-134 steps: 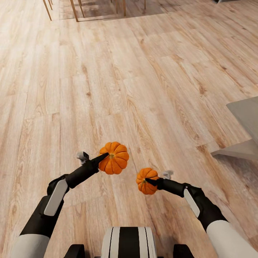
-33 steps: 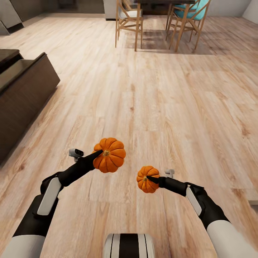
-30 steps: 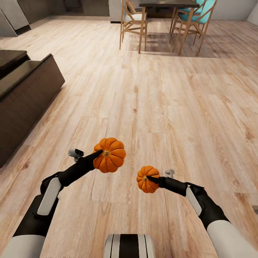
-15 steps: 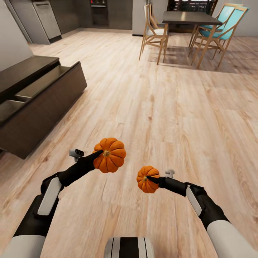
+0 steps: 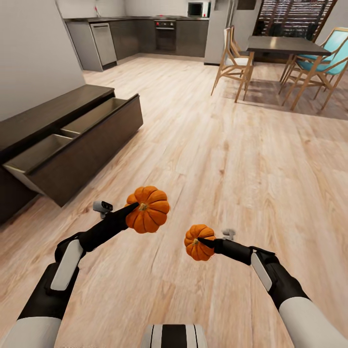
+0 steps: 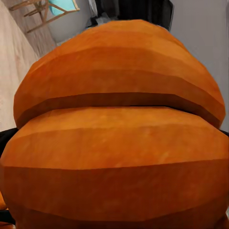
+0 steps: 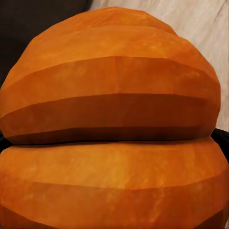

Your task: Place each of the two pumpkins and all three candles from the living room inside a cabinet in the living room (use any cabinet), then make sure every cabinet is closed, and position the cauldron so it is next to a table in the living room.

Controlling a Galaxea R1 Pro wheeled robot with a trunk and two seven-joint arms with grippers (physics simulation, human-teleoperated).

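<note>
Carrying a pumpkin in each claw, I have the left gripper [image 5: 131, 209] clamped on the larger pumpkin [image 5: 148, 209] and the right gripper [image 5: 203, 241] clamped on the smaller pumpkin [image 5: 195, 242], both held up over bare floor [image 5: 232, 159] in front of the trunk. In the wrist views each fruit sits so close to the lens that I cannot make out the fingers themselves, so I judge the grip from the head view. What matters for the drop is where the cabinet [image 5: 43, 111] lies: ahead and off to my left, its long axis running away from me along the wall [image 5: 34, 53]. Its open drawer [image 5: 77, 145] juts out toward the room, with two pale compartments showing, both apparently bare. The left arm is plainly the nearer one to that drawer, and the right would have to cross over. I'd judge the base needs to close in and swing left before either pumpkin can go down inside.
</note>
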